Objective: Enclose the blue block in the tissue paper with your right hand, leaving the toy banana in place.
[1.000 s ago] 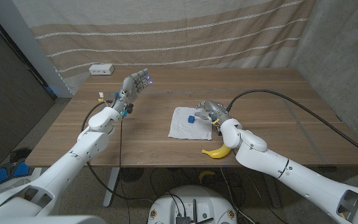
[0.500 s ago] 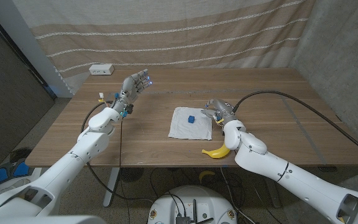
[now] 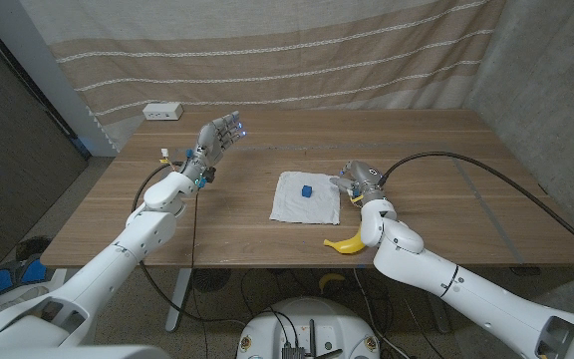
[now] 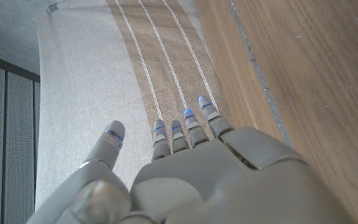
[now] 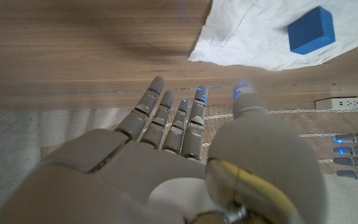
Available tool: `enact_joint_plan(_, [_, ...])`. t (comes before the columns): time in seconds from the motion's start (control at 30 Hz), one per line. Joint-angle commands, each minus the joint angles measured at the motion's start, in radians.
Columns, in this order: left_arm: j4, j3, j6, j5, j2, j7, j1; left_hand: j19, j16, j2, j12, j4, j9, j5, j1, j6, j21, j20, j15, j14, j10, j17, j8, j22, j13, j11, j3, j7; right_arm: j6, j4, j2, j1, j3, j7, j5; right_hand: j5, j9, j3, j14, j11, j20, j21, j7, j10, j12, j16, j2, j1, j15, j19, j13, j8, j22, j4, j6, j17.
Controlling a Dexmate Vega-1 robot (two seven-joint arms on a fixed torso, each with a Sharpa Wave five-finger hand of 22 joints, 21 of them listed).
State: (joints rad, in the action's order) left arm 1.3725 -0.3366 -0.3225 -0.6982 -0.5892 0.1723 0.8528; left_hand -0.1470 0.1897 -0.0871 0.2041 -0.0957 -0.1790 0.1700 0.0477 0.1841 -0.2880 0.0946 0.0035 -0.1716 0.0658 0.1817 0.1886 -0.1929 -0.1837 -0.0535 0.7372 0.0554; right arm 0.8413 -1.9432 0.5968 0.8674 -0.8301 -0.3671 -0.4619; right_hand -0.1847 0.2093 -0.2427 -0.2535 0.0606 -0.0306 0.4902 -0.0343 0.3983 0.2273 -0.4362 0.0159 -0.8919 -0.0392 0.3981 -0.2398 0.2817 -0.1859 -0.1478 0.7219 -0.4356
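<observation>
Blue block (image 3: 307, 189) on tissue paper (image 3: 306, 198), right hand (image 3: 359, 179) beside, banana (image 3: 347, 244) nr edge.

A white power strip (image 3: 162, 112) lies before the striped curtain (image 3: 267, 50).

**Lighting and image quality**

Illumination is even, soft and moderately bright; no glare on the wooden table (image 3: 446, 160). Shadows are faint and diffuse. The head view shows wide-angle bending at its edges and darkens at the left. In the wrist views, the nearest hand surfaces are soft; blue fingertip lights glow.
</observation>
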Motion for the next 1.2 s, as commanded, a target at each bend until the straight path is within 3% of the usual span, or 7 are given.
enact_joint_plan(0.03, [0.010, -0.004, 0.005, 0.011, -0.001, -0.011, -0.001, -0.010, -0.001, -0.042, -0.003, -0.005, -0.003, 0.005, -0.007, 0.008, 0.002, 0.000, 0.001, -0.008, 0.007, 0.001, -0.001, -0.005, -0.003, -0.002, 0.004, 0.003, -0.004, 0.080, -0.025, 0.004, -0.020, -0.067, -0.001, -0.006, 0.003, 0.007, 0.000, 0.008, -0.005, 0.000, -0.007, 0.002, -0.002, 0.006, -0.022, 0.004, -0.069, -0.003, -0.001, 0.012, -0.002, 0.000, 0.013, -0.001])
enact_joint_plan(0.27, [0.020, -0.003, 0.009, 0.012, -0.003, -0.021, 0.004, -0.010, 0.000, -0.042, -0.003, -0.006, -0.003, 0.005, -0.007, 0.008, 0.002, 0.001, 0.001, -0.008, 0.007, 0.001, -0.001, -0.005, -0.003, -0.002, 0.004, 0.003, -0.006, 0.113, -0.040, -0.014, -0.034, -0.057, 0.012, -0.014, 0.004, 0.005, 0.007, 0.008, -0.003, -0.004, -0.015, -0.003, -0.005, 0.008, -0.008, 0.006, -0.069, -0.009, -0.001, -0.005, -0.002, 0.005, -0.026, -0.004])
enact_joint_plan(0.5, [0.027, -0.002, 0.012, 0.016, -0.005, -0.028, 0.006, -0.009, -0.001, -0.041, -0.003, -0.008, -0.003, 0.005, -0.007, 0.008, 0.003, 0.001, 0.000, -0.008, 0.006, 0.001, 0.000, -0.005, -0.003, -0.001, 0.003, 0.003, -0.017, 0.144, -0.047, -0.025, -0.041, -0.066, 0.025, -0.014, 0.005, 0.004, 0.010, 0.006, -0.003, -0.006, -0.012, -0.008, -0.006, 0.008, 0.007, 0.013, -0.070, -0.012, -0.001, -0.005, -0.003, 0.013, -0.024, -0.007])
enact_joint_plan(0.8, [0.030, -0.001, 0.012, 0.014, -0.004, -0.034, 0.010, -0.009, 0.000, -0.041, -0.003, -0.009, -0.003, 0.004, -0.006, 0.007, 0.003, 0.002, 0.001, -0.008, 0.007, 0.001, -0.001, -0.005, -0.003, -0.001, 0.002, 0.004, -0.026, 0.181, -0.043, -0.054, -0.063, -0.043, 0.027, -0.016, 0.005, -0.017, 0.017, 0.020, 0.011, -0.007, -0.029, -0.016, -0.009, 0.010, 0.029, -0.039, -0.083, -0.012, -0.001, -0.012, -0.003, -0.011, -0.038, -0.009])
enact_joint_plan(1.03, [0.041, 0.006, 0.014, 0.012, -0.008, -0.045, 0.021, -0.010, 0.000, -0.041, -0.004, -0.009, -0.003, 0.004, -0.007, 0.007, 0.004, 0.001, 0.001, -0.008, 0.006, 0.001, -0.001, -0.005, -0.003, -0.001, 0.002, 0.004, -0.036, 0.216, -0.044, -0.077, -0.086, -0.031, 0.020, -0.009, 0.005, -0.020, 0.015, 0.025, 0.016, -0.007, -0.030, -0.001, -0.002, 0.007, 0.037, -0.054, -0.088, -0.011, -0.001, 0.008, -0.003, -0.013, 0.017, -0.012])
enact_joint_plan(1.2, [0.047, 0.011, 0.017, 0.008, -0.010, -0.054, 0.029, -0.010, -0.001, -0.041, -0.004, -0.009, -0.003, 0.004, -0.007, 0.007, 0.004, 0.001, 0.000, -0.008, 0.005, 0.002, -0.001, -0.005, -0.003, -0.001, 0.002, 0.004, -0.084, 0.240, -0.046, -0.085, -0.091, -0.031, 0.029, -0.005, 0.005, -0.031, 0.006, 0.037, 0.026, -0.004, -0.043, 0.019, 0.005, 0.003, 0.040, -0.093, -0.102, -0.003, 0.000, 0.025, -0.003, -0.026, 0.063, -0.013])
